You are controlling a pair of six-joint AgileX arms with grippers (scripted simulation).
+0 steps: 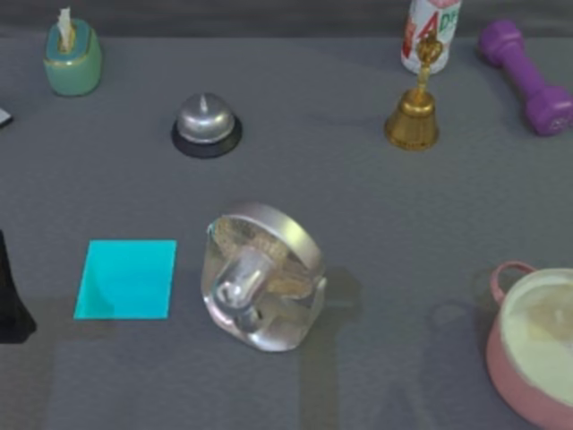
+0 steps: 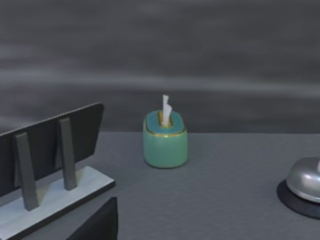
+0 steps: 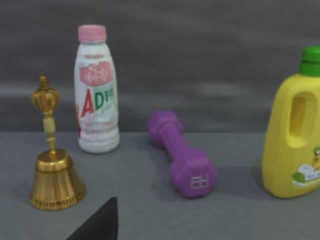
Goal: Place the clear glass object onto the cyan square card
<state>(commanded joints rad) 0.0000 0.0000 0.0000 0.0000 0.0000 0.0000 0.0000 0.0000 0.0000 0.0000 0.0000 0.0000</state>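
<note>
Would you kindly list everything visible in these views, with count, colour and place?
glass object: 1, clear with silvery rim, table centre, beside the card, not on it
card: 1, cyan, flat, left of the glass object
dome bell: 1, silver on black base, behind the card
tissue box: 1, green, far left corner
stand: 1, black on pale base, left edge
hand bell: 1, gold, far right
bottle: 1, white with pink cap, behind the hand bell
dumbbell: 1, purple, far right corner
jug: 1, yellow with green cap, right wrist view only
pot: 1, pink, near right edge
left arm: 1, dark, left edge, gripper visible
right arm: not visible from the top
</note>
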